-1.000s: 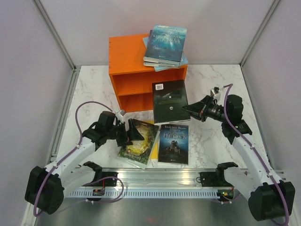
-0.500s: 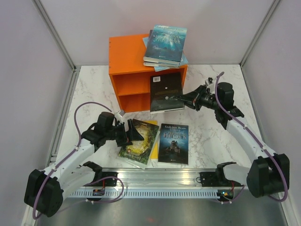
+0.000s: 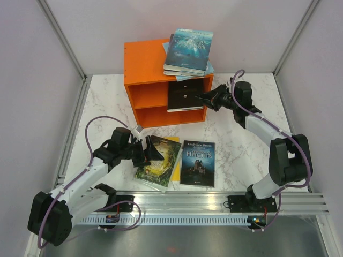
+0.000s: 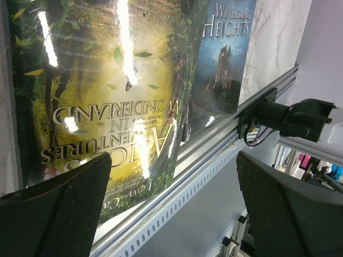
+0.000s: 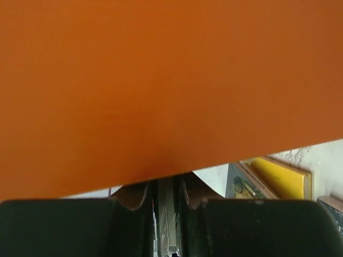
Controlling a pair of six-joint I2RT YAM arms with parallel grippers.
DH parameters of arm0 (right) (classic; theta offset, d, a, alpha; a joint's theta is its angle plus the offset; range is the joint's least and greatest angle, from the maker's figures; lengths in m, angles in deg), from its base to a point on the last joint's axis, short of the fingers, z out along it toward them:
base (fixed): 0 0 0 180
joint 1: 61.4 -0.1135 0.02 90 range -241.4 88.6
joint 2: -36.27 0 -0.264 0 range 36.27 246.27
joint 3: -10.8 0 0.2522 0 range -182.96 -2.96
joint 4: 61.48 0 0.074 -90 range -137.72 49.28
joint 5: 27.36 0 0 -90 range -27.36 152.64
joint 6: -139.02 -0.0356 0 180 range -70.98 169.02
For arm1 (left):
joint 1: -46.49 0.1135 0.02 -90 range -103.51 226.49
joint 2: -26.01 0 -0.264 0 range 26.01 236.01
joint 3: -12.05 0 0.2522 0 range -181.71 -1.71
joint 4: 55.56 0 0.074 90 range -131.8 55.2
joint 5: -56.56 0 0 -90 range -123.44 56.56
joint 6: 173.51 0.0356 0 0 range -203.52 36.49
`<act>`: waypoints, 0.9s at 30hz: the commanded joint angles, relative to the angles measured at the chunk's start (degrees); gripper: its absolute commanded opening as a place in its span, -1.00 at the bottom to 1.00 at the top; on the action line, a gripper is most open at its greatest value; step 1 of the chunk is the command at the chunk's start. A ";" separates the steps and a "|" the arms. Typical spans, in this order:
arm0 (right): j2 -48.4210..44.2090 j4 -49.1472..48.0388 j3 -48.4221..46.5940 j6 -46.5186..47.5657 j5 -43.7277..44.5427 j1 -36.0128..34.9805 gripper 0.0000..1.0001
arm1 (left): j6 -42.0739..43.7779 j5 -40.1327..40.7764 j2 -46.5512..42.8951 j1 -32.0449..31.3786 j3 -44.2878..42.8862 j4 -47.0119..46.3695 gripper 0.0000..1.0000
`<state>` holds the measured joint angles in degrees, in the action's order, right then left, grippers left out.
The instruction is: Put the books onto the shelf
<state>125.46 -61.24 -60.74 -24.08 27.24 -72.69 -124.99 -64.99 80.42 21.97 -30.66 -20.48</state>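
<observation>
Within the last second the right arm has swung the thin black paperback (image 3: 185, 96) over the white marble table (image 3: 241, 155) to the bright orange box-shaped wooden shelf (image 3: 143, 61). The book now sits at the mouth of the upper compartment, apparently partly inside, so it looks nearly shelved. The right gripper (image 3: 203, 99) is almost closed, pinching the book's right edge, while the left gripper (image 3: 146, 153) hangs spread wide and empty over the green-gold paperback (image 3: 161, 160) on the table.

I work in a robotics lab cell: plain grey panel walls (image 3: 252, 32) in aluminium framing (image 3: 63, 40) box in my marble-look tabletop (image 3: 107, 101), a slotted rail (image 3: 182, 214) carries me, purple cables (image 3: 102, 119) trailing
</observation>
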 commanded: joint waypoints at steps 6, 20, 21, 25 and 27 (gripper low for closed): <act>1.34 -4.06 1.25 -0.55 6.48 0.74 0.46 | 3.33 -0.09 0.69 -0.19 -2.16 1.00 0.99; -7.35 -2.83 9.44 -0.20 4.46 1.09 0.85 | 3.42 -0.09 2.01 -0.18 -2.08 0.39 0.99; -7.97 -2.66 10.05 -0.37 4.46 1.09 0.82 | 3.42 0.00 2.01 -0.18 -2.08 0.39 0.99; -9.91 -3.00 10.84 -1.17 3.67 0.66 0.66 | 3.24 0.00 2.36 -0.18 -1.64 -0.31 0.99; -10.26 -3.44 11.28 -1.43 3.32 0.39 0.45 | 3.07 -0.09 2.80 -0.27 -1.55 -0.40 0.99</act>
<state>116.98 -62.14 -50.16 -24.80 31.57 -71.71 -123.68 -64.99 82.67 21.97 -30.90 -19.63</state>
